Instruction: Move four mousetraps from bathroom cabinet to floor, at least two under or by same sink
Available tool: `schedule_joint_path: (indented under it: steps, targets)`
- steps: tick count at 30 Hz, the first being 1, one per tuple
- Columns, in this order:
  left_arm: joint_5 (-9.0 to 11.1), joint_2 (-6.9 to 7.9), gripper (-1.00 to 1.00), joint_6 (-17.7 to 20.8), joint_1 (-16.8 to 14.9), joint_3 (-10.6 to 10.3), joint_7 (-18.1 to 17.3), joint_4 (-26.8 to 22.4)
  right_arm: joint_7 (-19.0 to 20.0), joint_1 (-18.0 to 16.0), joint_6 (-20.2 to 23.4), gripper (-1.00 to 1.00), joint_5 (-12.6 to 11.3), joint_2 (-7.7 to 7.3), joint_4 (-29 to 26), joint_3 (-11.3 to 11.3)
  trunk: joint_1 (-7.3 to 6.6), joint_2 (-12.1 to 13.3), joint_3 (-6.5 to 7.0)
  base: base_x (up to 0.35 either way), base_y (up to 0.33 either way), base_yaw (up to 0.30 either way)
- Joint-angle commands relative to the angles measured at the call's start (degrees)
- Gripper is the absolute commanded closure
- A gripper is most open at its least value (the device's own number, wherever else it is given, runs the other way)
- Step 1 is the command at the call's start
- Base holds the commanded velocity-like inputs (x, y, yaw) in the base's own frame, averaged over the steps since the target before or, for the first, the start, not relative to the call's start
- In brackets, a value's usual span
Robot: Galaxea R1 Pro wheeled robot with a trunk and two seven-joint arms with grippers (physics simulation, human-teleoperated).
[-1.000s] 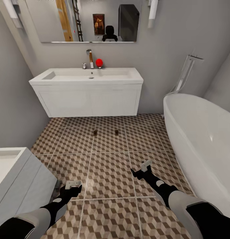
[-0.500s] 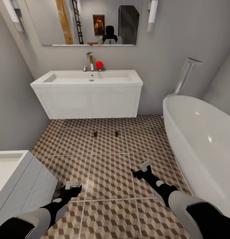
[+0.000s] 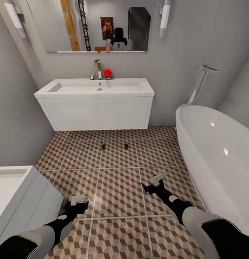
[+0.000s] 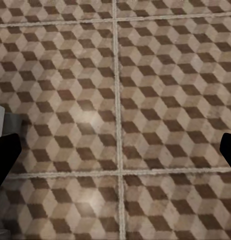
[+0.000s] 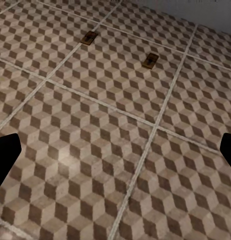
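Observation:
Two mousetraps (image 3: 103,146) (image 3: 126,146) lie side by side on the cube-patterned bathroom floor (image 3: 117,187), just in front of the white sink (image 3: 95,86) on its wall-hung vanity. The right wrist view shows the same two mousetraps (image 5: 89,37) (image 5: 151,60) ahead on the tiles. My left gripper (image 3: 79,200) (image 4: 115,155) hangs open over bare tiles with nothing between its fingers. Further right, my right gripper (image 3: 158,178) (image 5: 115,150) is open and empty as well, about one tile short of the traps. The cabinet is in view.
A white oval bathtub (image 3: 218,151) runs along the right side. A white boxy fixture (image 3: 16,194) stands at the lower left beside my left arm. A red round object (image 3: 107,72) sits by the chrome faucet (image 3: 98,68), below a wall mirror (image 3: 99,25).
The whole picture has shifted: sink, mirror and traps sit slightly lower in the frame, so the camera has moved. Both grippers keep their pose, and the traps lie where they were.

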Motion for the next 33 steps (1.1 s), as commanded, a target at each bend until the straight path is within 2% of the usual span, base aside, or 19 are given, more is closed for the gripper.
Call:
schedule_joint_path:
  steps: [1, 33]
  targets:
    - [0.5, -0.11, -1.0, -0.4, -0.1, -0.5, -0.1, 0.4, 0.0, 0.0, -0.2, -1.0, 0.6, 0.0, 0.1, -0.3, -0.23, 0.4, 0.14, 0.0, 0.0, 0.0]
    - [0.5, -0.48, -1.0, -0.4, -0.1, -0.5, -0.1, 1.0, 0.0, 0.0, -0.2, -1.0, 0.6, 0.0, 0.1, -0.3, -7.26, 13.2, 5.89, 0.0, 0.0, 0.0]
